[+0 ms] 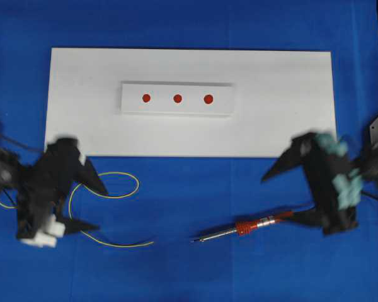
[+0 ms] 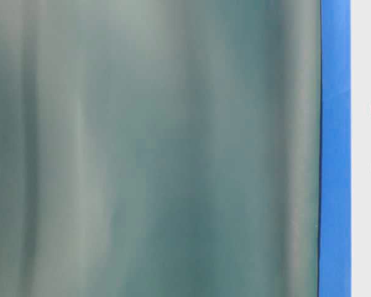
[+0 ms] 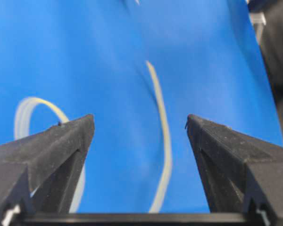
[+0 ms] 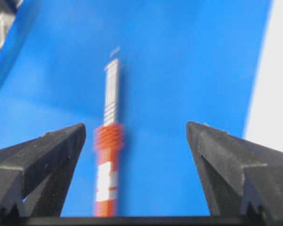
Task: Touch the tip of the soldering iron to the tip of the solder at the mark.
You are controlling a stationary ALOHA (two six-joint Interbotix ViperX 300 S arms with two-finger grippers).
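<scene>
Black plastic jaws on both arms are spread wide and holding nothing. The left gripper [image 1: 88, 204] hangs over the near-left part of the blue cloth table [image 1: 195, 277], right above the solder [image 1: 113, 242], a thin yellow wire lying in loose loops, with its free end pointing toward the middle of the near edge. The right gripper [image 1: 283, 198] hangs near the right edge, its jaws straddling the back end of the soldering iron [image 1: 239, 228], a slim pen-shaped tool with an orange-red ribbed collar and silver shaft, lying flat with its dark tip aimed left at the solder's end. The two tips sit near each other but apart.

Beyond them, along the far side, lies a white board [image 1: 283, 119] carrying a small white strip with three red dots [image 1: 177, 98].

Handling guess: the wire looks light and floppy, so pinching it close to the free end should keep the tip from drooping. The iron looks stiff; the ribbed collar seems the least slippery place to grab.
</scene>
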